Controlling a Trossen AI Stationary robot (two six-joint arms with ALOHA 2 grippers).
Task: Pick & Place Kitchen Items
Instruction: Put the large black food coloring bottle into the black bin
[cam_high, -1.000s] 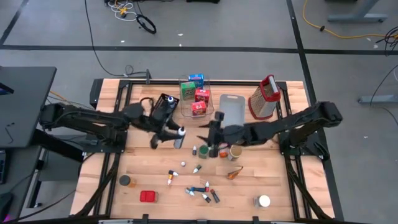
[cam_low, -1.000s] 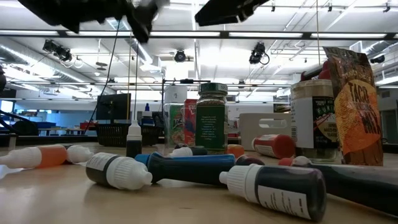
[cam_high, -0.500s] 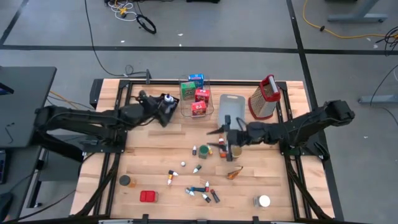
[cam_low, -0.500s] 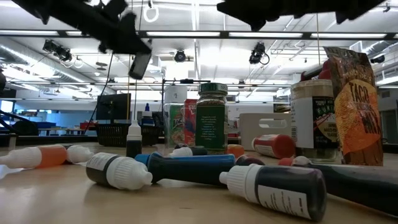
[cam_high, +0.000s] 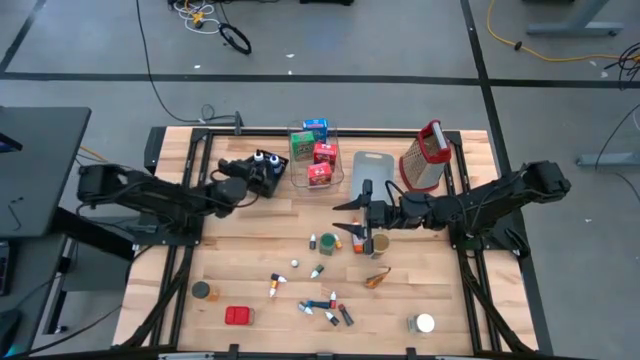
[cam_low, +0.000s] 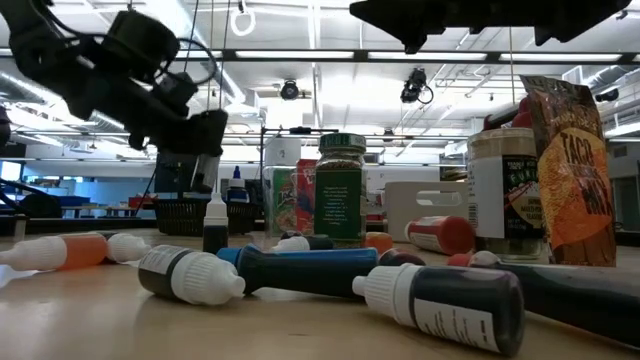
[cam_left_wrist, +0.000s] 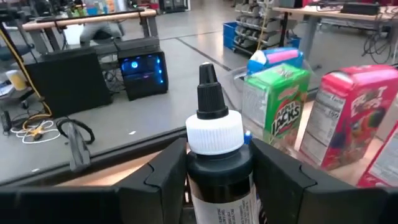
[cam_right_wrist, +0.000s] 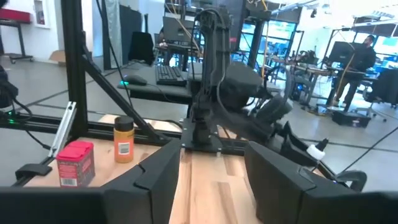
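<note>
The left gripper (cam_left_wrist: 214, 180) is clamped on a small black dropper bottle (cam_left_wrist: 216, 149) with a white collar and black tip, held upright between its fingers (cam_left_wrist: 165, 177). It hangs just beside the clear bin (cam_high: 300, 180), on the side away from the metal grater (cam_high: 424, 158). That bin holds a green cereal box (cam_left_wrist: 275, 106), a blue carton (cam_left_wrist: 273, 59) and red boxes (cam_left_wrist: 348, 118).

The right gripper (cam_high: 350, 216) stands with its jaws parted and nothing between them, on the other side of the clear bin, near the grey cutting board (cam_high: 372, 172) and above a green-lidded jar (cam_high: 327, 243).

More little bottles (cam_high: 322, 305), a red box (cam_high: 238, 316) and a white-capped jar (cam_high: 424, 323) lie scattered on the table (cam_high: 240, 250), well apart from the bin.
</note>
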